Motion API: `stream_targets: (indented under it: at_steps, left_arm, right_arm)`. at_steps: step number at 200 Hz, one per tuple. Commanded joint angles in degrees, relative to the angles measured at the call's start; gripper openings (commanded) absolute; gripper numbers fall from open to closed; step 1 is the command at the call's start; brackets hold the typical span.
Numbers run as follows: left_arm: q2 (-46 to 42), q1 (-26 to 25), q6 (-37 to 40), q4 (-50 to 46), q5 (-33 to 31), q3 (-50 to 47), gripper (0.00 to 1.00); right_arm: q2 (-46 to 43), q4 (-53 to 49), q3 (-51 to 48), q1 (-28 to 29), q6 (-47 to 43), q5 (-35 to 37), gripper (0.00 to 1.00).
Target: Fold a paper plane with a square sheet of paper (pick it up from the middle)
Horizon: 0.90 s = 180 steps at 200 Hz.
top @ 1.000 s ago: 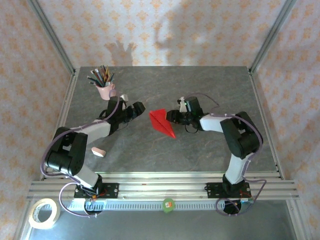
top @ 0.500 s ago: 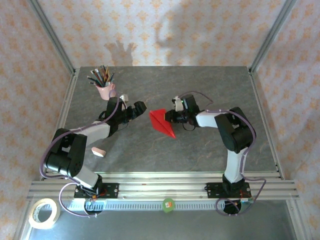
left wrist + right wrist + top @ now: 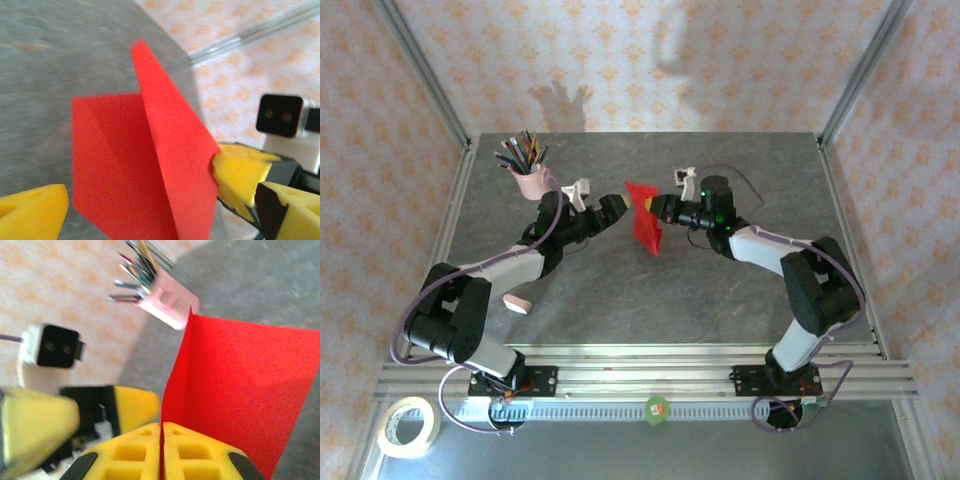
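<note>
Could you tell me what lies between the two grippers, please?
The paper plane, pinched in the right gripper, stands between it and the open left gripper, as the top external view shows.

The paper plane's [image 3: 235,390] lower fold was hidden between the right pincer's [image 3: 161,452] pressed-together fingers, and its far side ran off the frame's right edge. Beyond the pincer, the pink cup [image 3: 167,305] and its pencils [image 3: 140,260] were blurred.
</note>
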Motion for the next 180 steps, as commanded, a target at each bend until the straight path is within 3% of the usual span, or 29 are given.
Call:
stream_targets:
  at_steps: [1,40,67,85,133,180]
  left_arm:
    - [-1.20,-2.08,-3.37,9.20,4.54,1.75,0.96]
    - [-2.62,-3.69,-3.73,12.97,5.37,1.78,0.86]
    - [-2.15,-3.79,-4.55,14.56,7.11,1.75,0.72]
    - [-2.01,-4.23,-5.74,18.52,9.27,1.50,0.68]
    - [-2.27,-4.34,-4.57,17.46,10.05,2.11,0.48]
    - [-2.64,-4.33,-2.78,14.71,9.13,2.39,0.43]
  right_arm:
    - [-1.93,10.25,-1.64,-0.49,10.16,-2.25,0.09]
    - [-2.63,15.20,-1.42,-0.51,16.95,-4.49,0.09]
    - [-2.52,18.23,-1.58,-0.58,20.00,-5.87,0.09]
    - [-2.43,19.52,-1.71,-0.60,21.10,-6.40,0.09]
    - [-2.18,20.61,-1.58,-0.77,22.54,-6.72,0.09]
    - [-1.56,21.79,-1.49,-1.45,23.68,-7.45,0.10]
